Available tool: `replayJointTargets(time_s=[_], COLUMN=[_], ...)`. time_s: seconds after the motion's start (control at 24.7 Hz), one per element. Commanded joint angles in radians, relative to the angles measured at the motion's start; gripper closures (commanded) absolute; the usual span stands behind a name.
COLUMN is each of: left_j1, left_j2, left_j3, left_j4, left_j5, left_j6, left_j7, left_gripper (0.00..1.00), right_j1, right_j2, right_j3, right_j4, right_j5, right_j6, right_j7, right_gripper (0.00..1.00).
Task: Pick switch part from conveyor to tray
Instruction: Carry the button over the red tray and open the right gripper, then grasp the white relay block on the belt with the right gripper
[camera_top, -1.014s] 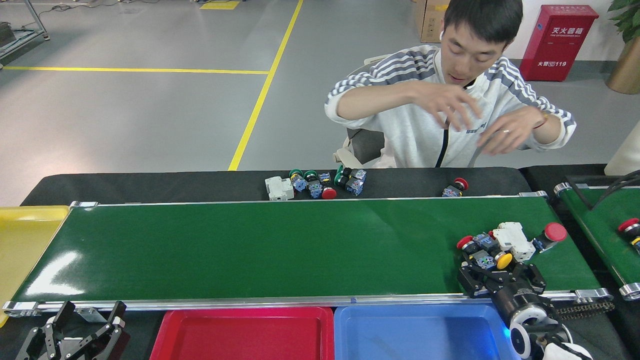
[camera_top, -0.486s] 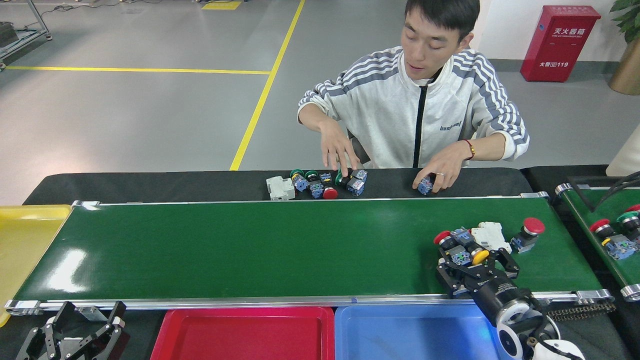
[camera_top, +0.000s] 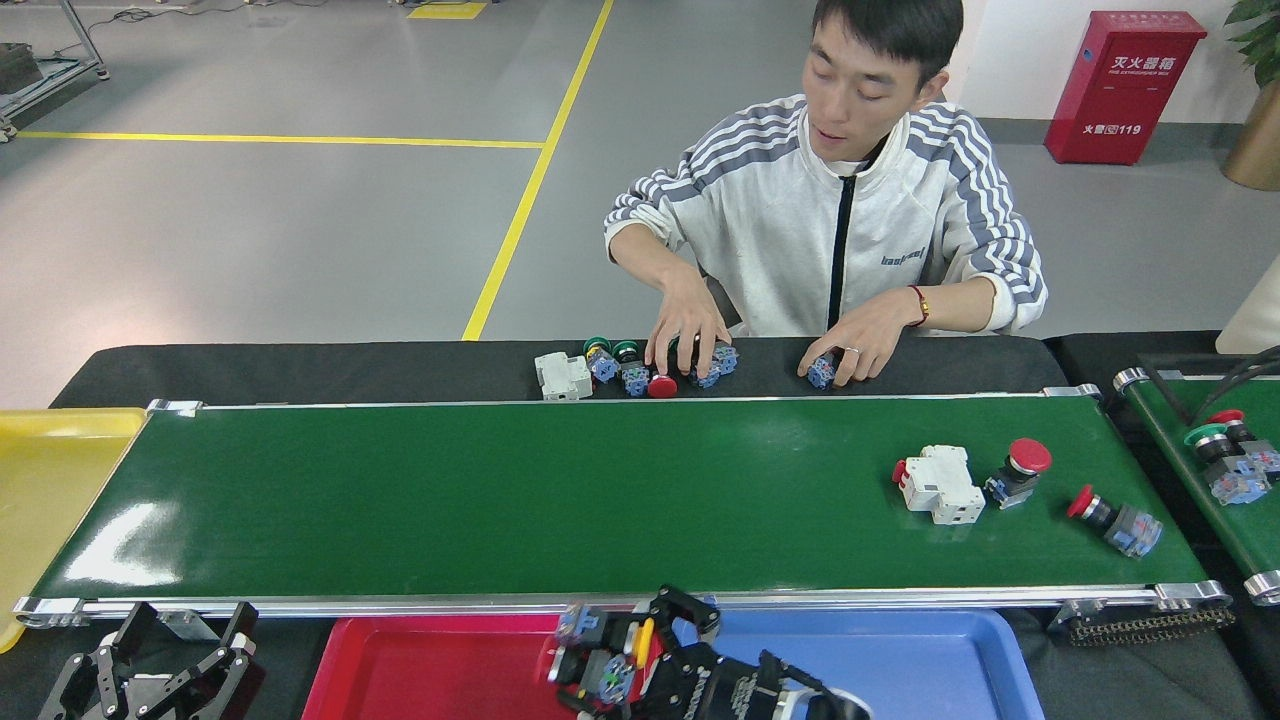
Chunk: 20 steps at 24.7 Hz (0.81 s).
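The conveyor (camera_top: 500, 490) is a long glossy green belt with silver rails. On its right end lie a white breaker-like switch part (camera_top: 940, 483), a red mushroom-button part (camera_top: 1015, 470) and a red button with a blue body (camera_top: 1115, 520). My right gripper (camera_top: 615, 655) hangs below the belt's near rail, over the seam between the red tray (camera_top: 430, 670) and the blue tray (camera_top: 900, 660). It is shut on a switch part with a yellow button (camera_top: 643, 640) and blue blocks. My left gripper (camera_top: 150, 670) rests open at the bottom left, holding nothing.
A person sits behind the belt, both hands (camera_top: 690, 335) on loose switch parts (camera_top: 620, 372) on the black table edge. A yellow tray (camera_top: 50, 480) adjoins the belt's left end. A smaller green belt (camera_top: 1215, 480) at the right carries more parts.
My right gripper closed on the yellow-button part and carried it left off the belt to above the trays. The parts left on the belt drifted left, and a new red button arrived.
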Motion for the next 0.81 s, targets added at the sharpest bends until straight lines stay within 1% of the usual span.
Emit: replayJointTargets(time_s=[0.0, 0.08, 0.16, 0.24, 0.28, 0.32, 0.36, 0.41, 0.45, 0.49, 0.53, 0.61, 0.65, 0.77], left_j1=[-0.009, -0.009, -0.009, -0.008, -0.008, -0.008, -0.006, -0.006, -0.006, -0.006, -0.006, -0.004, -0.003, -0.003], left_j2=[0.004, 0.004, 0.004, 0.004, 0.004, 0.004, 0.004, 0.004, 0.004, 0.004, 0.004, 0.004, 0.004, 0.011], left_j3=[-0.001, -0.001, 0.002, 0.005, 0.005, 0.005, 0.005, 0.005, 0.005, 0.004, 0.004, 0.007, 0.007, 0.004], left_j4=[-0.009, -0.009, -0.009, -0.009, -0.009, -0.009, -0.009, -0.009, -0.009, -0.010, -0.010, -0.013, -0.013, -0.013], left_j5=[-0.002, -0.002, -0.002, -0.002, -0.002, -0.002, -0.002, -0.002, -0.002, -0.002, -0.002, 0.000, 0.000, -0.002], left_j6=[-0.002, -0.002, -0.002, -0.002, -0.002, -0.002, -0.002, -0.002, -0.002, -0.002, -0.002, -0.002, -0.002, -0.002], left_j7=[0.003, 0.003, 0.003, 0.003, 0.003, 0.003, 0.003, 0.003, 0.003, 0.001, 0.001, 0.003, 0.003, 0.003], left_gripper=[0.00, 0.00, 0.00, 0.00, 0.00, 0.00, 0.00, 0.00, 0.00, 0.00, 0.00, 0.00, 0.00, 0.00], right_j1=[-0.018, -0.014, 0.006, 0.066, 0.101, 0.140, 0.192, 0.218, 0.250, 0.278, 0.302, 0.338, 0.345, 0.347], right_j2=[0.008, 0.006, 0.003, 0.011, 0.017, 0.025, 0.052, 0.077, 0.095, 0.090, 0.086, 0.084, 0.083, 0.083], right_j3=[-0.010, -0.054, -0.151, -0.298, -0.388, -0.447, -0.508, -0.527, -0.531, -0.527, -0.523, -0.497, -0.487, -0.477], right_j4=[-0.007, -0.010, -0.015, -0.053, -0.084, -0.107, -0.131, -0.139, -0.139, -0.138, -0.145, -0.164, -0.168, -0.165], right_j5=[0.000, -0.003, -0.006, -0.010, -0.010, -0.010, -0.010, -0.008, -0.003, 0.000, 0.000, 0.004, 0.017, 0.076], right_j6=[0.008, 0.019, 0.027, 0.050, 0.087, 0.136, 0.228, 0.307, 0.438, 0.550, 0.631, 0.691, 0.709, 0.789], right_j7=[-0.010, -0.008, -0.008, -0.018, -0.024, -0.031, -0.061, -0.096, -0.162, -0.212, -0.234, -0.235, -0.235, -0.223], right_gripper=[0.01, 0.01, 0.02, 0.04, 0.05, 0.06, 0.06, 0.06, 0.06, 0.06, 0.06, 0.06, 0.06, 0.06])
